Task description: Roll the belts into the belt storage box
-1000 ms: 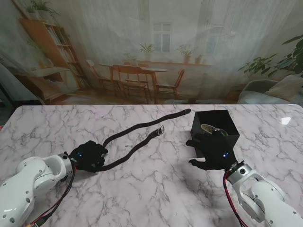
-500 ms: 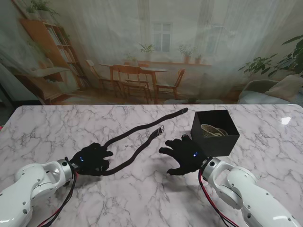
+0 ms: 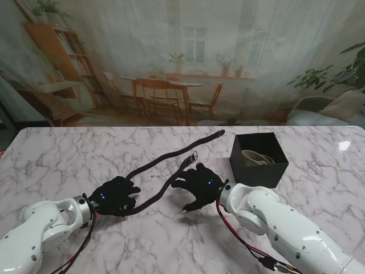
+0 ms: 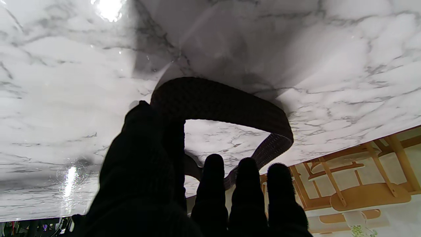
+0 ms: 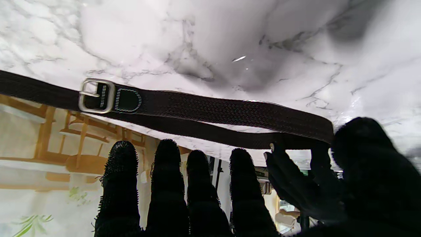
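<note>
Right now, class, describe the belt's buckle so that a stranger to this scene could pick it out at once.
Start at the black storage box on the right of the marble table. To its left a dark woven belt lies folded across the table; the buckle sits just beyond the right robot hand. It is the only shiny silver metal frame on the belt.

Bare marble table (image 3: 68, 154) is lying open on the left and nearer to me. The dark belt (image 3: 165, 185) is running diagonally across the middle, with the right hand (image 3: 198, 185) hovering just beside its buckle (image 3: 194, 156). The black box (image 3: 258, 160) is standing right of it, top open, a coiled belt (image 3: 256, 157) already filling part of it.
</note>
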Robot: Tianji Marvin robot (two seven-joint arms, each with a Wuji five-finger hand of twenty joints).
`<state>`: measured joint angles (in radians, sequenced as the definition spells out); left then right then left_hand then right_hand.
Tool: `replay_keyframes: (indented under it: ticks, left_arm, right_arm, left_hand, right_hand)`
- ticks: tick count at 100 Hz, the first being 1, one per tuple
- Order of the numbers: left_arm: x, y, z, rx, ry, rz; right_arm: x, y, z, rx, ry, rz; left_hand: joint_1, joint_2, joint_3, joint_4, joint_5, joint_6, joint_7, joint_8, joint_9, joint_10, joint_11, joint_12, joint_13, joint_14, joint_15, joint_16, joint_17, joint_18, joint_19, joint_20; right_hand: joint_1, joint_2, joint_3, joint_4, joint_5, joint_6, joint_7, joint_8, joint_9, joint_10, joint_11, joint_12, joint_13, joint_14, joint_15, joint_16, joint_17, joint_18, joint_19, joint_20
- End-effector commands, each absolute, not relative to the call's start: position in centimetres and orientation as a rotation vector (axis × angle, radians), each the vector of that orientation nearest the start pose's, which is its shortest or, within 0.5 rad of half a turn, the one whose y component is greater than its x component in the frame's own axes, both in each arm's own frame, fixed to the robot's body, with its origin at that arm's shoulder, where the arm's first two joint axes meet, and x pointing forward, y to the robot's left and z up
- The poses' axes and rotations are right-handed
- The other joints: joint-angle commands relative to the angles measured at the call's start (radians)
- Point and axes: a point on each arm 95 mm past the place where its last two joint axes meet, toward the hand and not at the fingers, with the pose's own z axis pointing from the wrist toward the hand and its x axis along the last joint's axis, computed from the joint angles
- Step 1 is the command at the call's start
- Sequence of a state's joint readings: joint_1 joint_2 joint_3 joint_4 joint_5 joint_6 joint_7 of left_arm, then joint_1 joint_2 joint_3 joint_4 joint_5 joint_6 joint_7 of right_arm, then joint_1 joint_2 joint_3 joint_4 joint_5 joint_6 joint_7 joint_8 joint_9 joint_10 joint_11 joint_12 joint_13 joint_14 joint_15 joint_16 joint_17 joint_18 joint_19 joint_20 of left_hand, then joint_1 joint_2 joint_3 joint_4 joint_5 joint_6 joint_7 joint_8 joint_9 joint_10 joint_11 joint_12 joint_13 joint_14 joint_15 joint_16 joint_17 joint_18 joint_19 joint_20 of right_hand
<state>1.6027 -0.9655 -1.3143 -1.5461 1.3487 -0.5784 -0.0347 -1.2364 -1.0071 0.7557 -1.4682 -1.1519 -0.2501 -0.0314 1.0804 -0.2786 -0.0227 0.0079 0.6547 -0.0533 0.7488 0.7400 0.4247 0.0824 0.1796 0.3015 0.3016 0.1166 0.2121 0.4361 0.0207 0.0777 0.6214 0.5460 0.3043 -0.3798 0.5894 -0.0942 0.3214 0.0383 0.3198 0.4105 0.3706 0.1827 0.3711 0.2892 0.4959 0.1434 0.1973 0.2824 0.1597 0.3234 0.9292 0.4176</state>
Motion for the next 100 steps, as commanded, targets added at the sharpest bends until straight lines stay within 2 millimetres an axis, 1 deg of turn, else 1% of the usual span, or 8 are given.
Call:
replay_keyframes:
  ticks: [1,46,54,73,81,83,93,100]
  left_arm:
    - [36.9,4.7,-35.8,-0.677,2.162,-1.304]
    - [36.3,4.6,-36.2,-0.685,2.153,-1.327]
    - [36.2,4.6,-36.2,-0.687,2.152,-1.329]
    - [35.9,4.6,-36.4,-0.704,2.157,-1.336]
    - [35.8,4.6,-36.6,-0.704,2.156,-1.335]
    - [35.8,4.6,-36.6,-0.705,2.156,-1.335]
    - [35.7,4.5,-36.6,-0.712,2.151,-1.336]
    - [35.8,4.5,-36.6,-0.719,2.15,-1.337]
  right_arm:
    - [41.5,10.1,-33.5,0.571,2.059,1.521]
    - [43.3,13.8,-35.0,0.518,2.149,1.432]
    - [43.5,14.0,-35.4,0.508,2.168,1.4]
    - [43.5,14.3,-36.2,0.507,2.191,1.383]
    - [43.2,14.2,-36.6,0.513,2.176,1.41]
    - [43.2,14.2,-36.6,0.513,2.174,1.415]
    - [43.0,14.0,-37.1,0.521,2.157,1.453]
    - [42.8,13.7,-37.4,0.557,2.162,1.458]
  left_hand:
    - [0.048,-0.047,0.019,0.0,0.035,0.005,0.015,0.007,0.016,0.021,0.009,0.014,0.011,0.016,0.01,0.012,-0.002,0.03,0.026,-0.004]
    - [0.047,-0.045,0.021,0.001,0.036,0.0,0.01,0.011,0.018,0.025,0.008,0.016,0.011,0.018,0.01,0.014,-0.01,0.039,0.027,-0.011]
    - [0.045,-0.045,0.02,0.001,0.036,-0.001,0.009,0.012,0.019,0.023,0.007,0.016,0.011,0.019,0.009,0.014,-0.011,0.041,0.025,-0.013]
    - [0.045,-0.046,0.021,0.002,0.036,-0.004,0.007,0.014,0.02,0.023,0.005,0.016,0.012,0.017,0.007,0.013,-0.011,0.043,0.023,-0.015]
    - [0.042,-0.043,0.021,0.003,0.034,-0.007,0.006,0.015,0.021,0.022,0.004,0.016,0.014,0.016,0.007,0.013,-0.011,0.043,0.023,-0.016]
    - [0.043,-0.043,0.021,0.003,0.034,-0.006,0.006,0.015,0.021,0.024,0.004,0.016,0.014,0.017,0.007,0.013,-0.011,0.043,0.023,-0.016]
    - [0.042,-0.041,0.021,0.003,0.032,-0.006,0.006,0.016,0.021,0.024,0.003,0.016,0.013,0.019,0.005,0.013,-0.011,0.045,0.023,-0.016]
    - [0.044,-0.039,0.021,0.003,0.031,-0.007,0.006,0.017,0.021,0.024,0.002,0.016,0.013,0.018,0.005,0.013,-0.012,0.045,0.022,-0.017]
  right_hand:
    - [0.014,0.013,-0.01,0.029,-0.022,0.037,-0.022,-0.012,-0.037,0.019,0.01,-0.013,-0.029,0.019,-0.039,-0.023,-0.021,0.002,-0.019,-0.015]
    - [0.016,-0.015,0.086,0.032,-0.043,0.142,-0.139,-0.083,-0.116,0.033,0.035,-0.046,-0.069,0.009,0.021,0.006,-0.035,-0.016,0.044,0.006]
    - [0.015,-0.026,0.098,0.028,0.015,-0.023,-0.04,-0.034,-0.144,0.037,0.033,-0.055,-0.108,0.009,0.033,0.016,-0.058,-0.02,0.042,0.018]
    - [0.015,-0.048,0.103,0.021,0.221,-0.251,0.211,0.099,-0.116,0.02,0.028,-0.059,-0.1,0.001,0.054,0.026,-0.06,-0.016,0.046,0.044]
    - [0.032,-0.079,0.148,0.017,0.31,-0.303,0.305,0.146,-0.026,-0.002,0.039,-0.05,-0.051,-0.002,0.065,0.027,-0.04,0.0,0.054,0.048]
    - [0.053,-0.11,0.174,-0.028,0.335,-0.33,0.352,0.123,0.032,-0.019,0.04,-0.039,-0.018,-0.006,0.065,0.024,-0.026,0.01,0.06,0.049]
    - [0.097,-0.172,0.253,-0.066,0.309,-0.344,0.419,0.118,0.189,-0.059,0.055,-0.024,0.122,-0.032,0.087,0.032,0.026,0.038,0.078,0.048]
    - [0.063,-0.183,0.301,-0.041,0.274,-0.322,0.431,0.147,0.246,-0.107,0.075,0.013,0.165,-0.053,0.088,0.046,0.031,0.044,0.08,0.041]
